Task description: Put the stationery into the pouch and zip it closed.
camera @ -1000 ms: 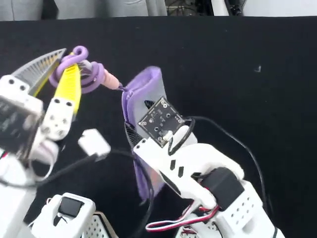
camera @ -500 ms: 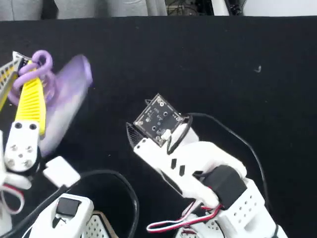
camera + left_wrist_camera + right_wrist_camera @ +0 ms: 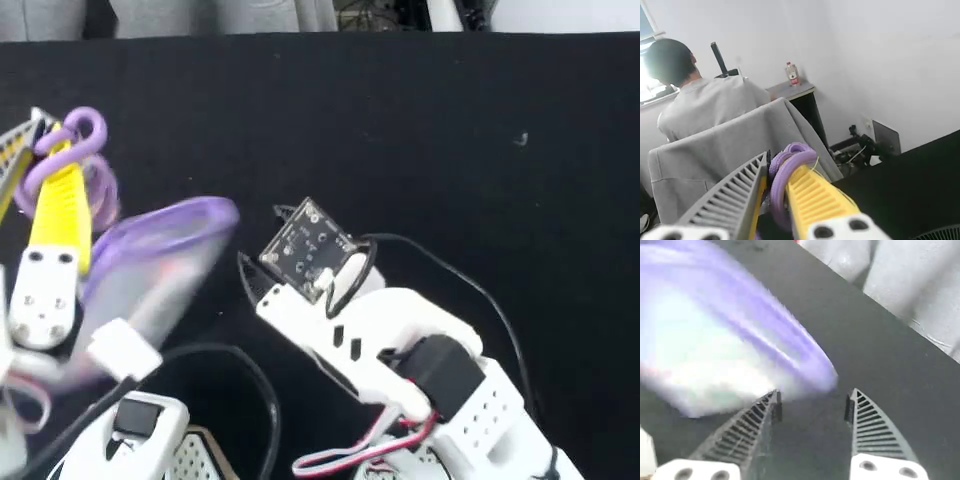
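The left gripper [image 3: 45, 135], pinching the coiled purple cord loop [image 3: 88, 128], has swung the translucent purple pouch [image 3: 165, 255] leftward, clear of the right gripper [image 3: 812, 402], which is spread and empty, so the zipping pull looks unfinished, though blur hides the zip.

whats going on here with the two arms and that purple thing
The left gripper has its jaws shut on the purple cord loop, with the pouch dangling from it over the black table. The right gripper sits close beside the pouch, jaws open and empty. Whether the zip is closed can't be told.
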Motion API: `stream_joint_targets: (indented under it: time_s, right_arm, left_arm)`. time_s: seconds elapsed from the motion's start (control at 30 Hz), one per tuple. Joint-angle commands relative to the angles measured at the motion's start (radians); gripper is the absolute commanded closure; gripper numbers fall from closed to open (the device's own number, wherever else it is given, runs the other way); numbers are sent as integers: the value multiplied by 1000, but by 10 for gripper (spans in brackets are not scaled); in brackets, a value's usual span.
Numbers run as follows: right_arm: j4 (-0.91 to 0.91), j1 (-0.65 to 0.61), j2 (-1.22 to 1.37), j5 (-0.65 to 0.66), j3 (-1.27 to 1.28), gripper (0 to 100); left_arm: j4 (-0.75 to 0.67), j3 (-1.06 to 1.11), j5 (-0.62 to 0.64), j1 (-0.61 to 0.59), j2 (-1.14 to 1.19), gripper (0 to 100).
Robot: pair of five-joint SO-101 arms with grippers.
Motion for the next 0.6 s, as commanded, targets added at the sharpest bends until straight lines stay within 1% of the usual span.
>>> stream_joint_targets:
  time_s: [0.0, 0.13, 0.3, 0.43, 0.57]
  right_arm:
    - [-12, -63, -53, -5, -12, 783]
    - [-18, -60, -67, -3, -13, 783]
    - [-11, -20, -73, -3, 10, 783]
    - [-8, -12, -74, -3, 35, 783]
    - [48, -15, -76, -2, -42, 783]
  left_arm:
    - [-109, 12, -2, -4, 35, 971]
    - [-167, 25, 0, -5, 71, 971]
    - [-170, 25, 40, -4, 101, 971]
    - [-173, 25, 41, -4, 110, 971]
    - [-206, 27, 41, -4, 133, 971]
